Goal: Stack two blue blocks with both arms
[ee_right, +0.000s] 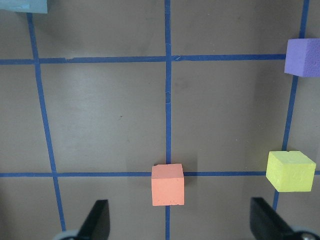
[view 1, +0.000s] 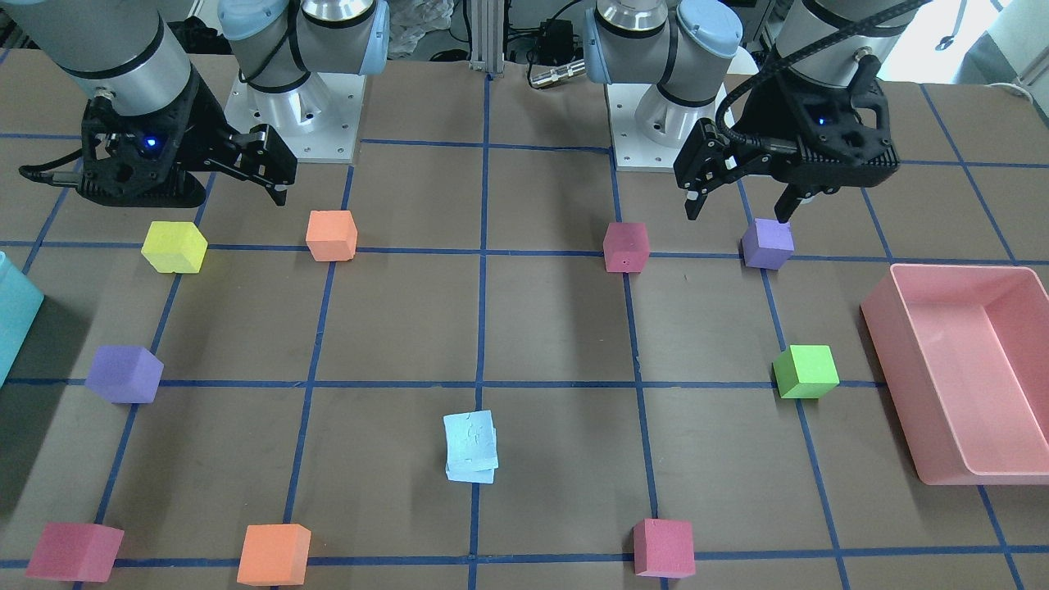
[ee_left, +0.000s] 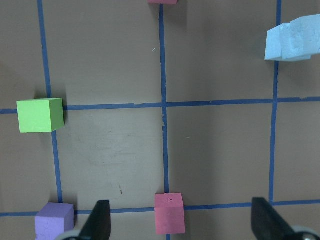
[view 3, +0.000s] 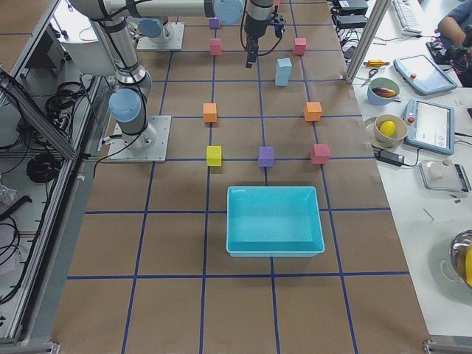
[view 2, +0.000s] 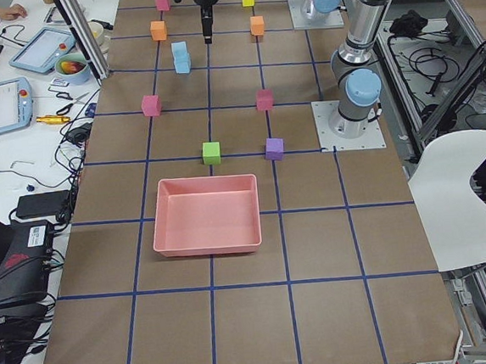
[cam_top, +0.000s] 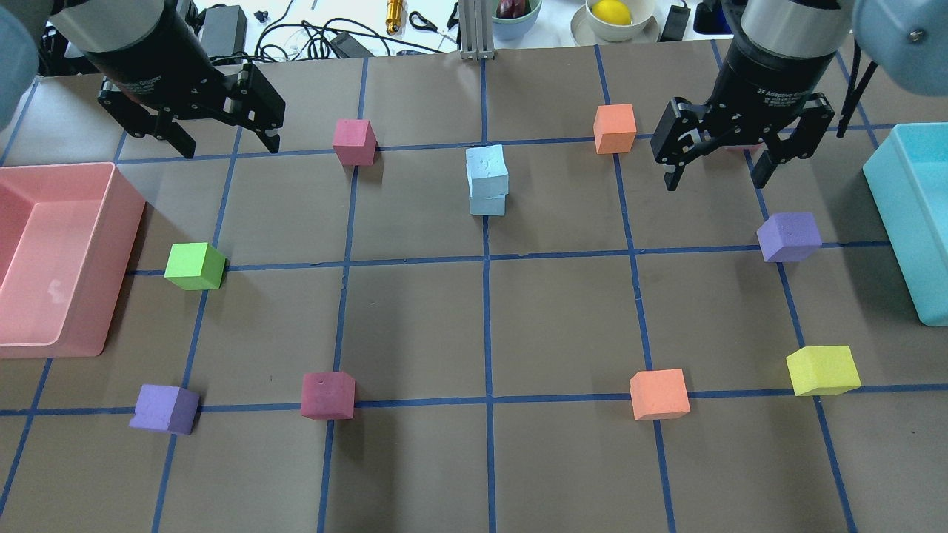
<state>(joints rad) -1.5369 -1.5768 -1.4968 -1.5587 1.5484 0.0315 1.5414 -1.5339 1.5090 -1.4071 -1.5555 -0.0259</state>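
Stacking is complete: the upper blue block [cam_top: 486, 169] rests on the lower blue block [cam_top: 488, 204], turned slightly off square to it. The pair stands on the table [cam_top: 415, 318] at the central blue tape line, on the side far from the robot's base, between a crimson cube [cam_top: 354, 142] and an orange cube [cam_top: 615, 129].

The left gripper [cam_top: 229, 146] hangs above the table beyond the pink bin [cam_top: 122, 215], well apart from the stack. Its jaws are spread wide and hold nothing.

The right gripper [cam_top: 716, 181] hangs between the orange cube and the teal bin [cam_top: 885, 185], also clear of the stack. Its jaws are likewise spread wide and empty.
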